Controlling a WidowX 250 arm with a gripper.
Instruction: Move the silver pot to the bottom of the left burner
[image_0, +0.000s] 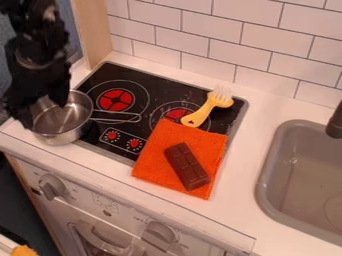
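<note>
White oven front (83, 195) with round knobs lies nearest you. Your black two-finger gripper (43, 114) has its jaws well apart, gripping nothing, at the silver metal pot (57, 131), left of the lower-left stove controls. Rightward, you have an orange cloth (153, 160) under a brown chocolate bar (187, 166), a yellow-handled brush (200, 113), then a grey sink (266, 187).

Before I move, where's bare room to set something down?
White counter between stovetop and sink; also the strip between stovetop and tiles. Crowded: stovetop's left, with pot and end effector; its right, with orange cloth, chocolate bar, brush.
</note>
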